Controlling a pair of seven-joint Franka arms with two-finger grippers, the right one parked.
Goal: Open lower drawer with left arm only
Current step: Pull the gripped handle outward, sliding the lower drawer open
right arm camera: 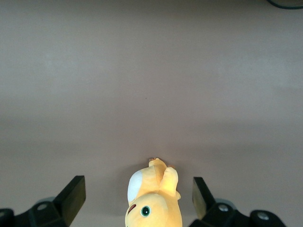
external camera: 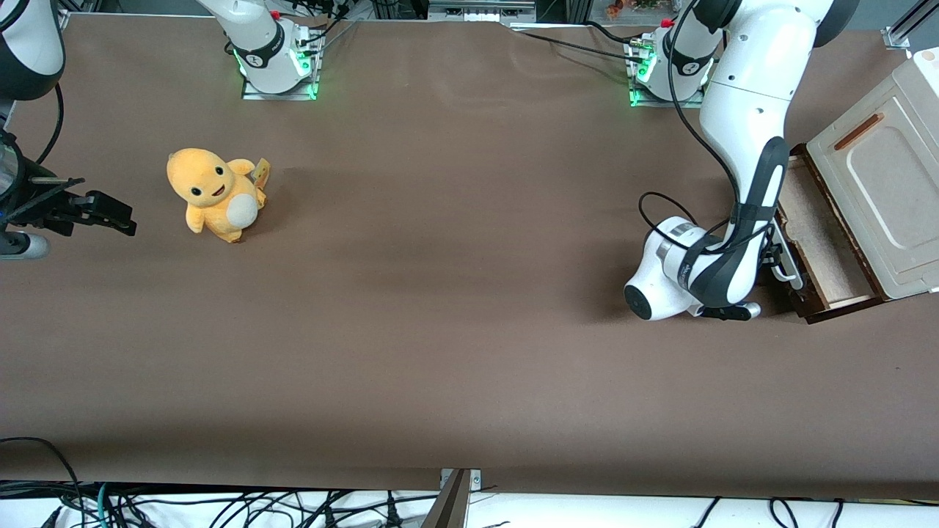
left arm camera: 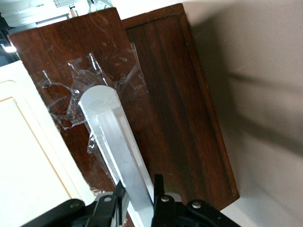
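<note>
claw (left arm camera: 138, 201) clamped on white bar handle (left arm camera: 116, 146), lower drawer (external camera: 825, 242)

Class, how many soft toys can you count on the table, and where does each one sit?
1. The yellow soft toy sits on the brown table toward the parked arm's end, far from the drawer, where the gripper grips the handle.

Pretty plain setup here: one big matte brown tabletop (external camera: 455, 308) fills nearly the whole front view, lit evenly from above with soft shadows. Two metal mounting plates with green glowing lights (external camera: 279, 86) sit at the edge farthest from the front camera. Along the nearest edge there's a white strip with a tangle of black cables (external camera: 220, 506), and a grey metal bracket (external camera: 456, 495) pokes up mid-edge.
</note>
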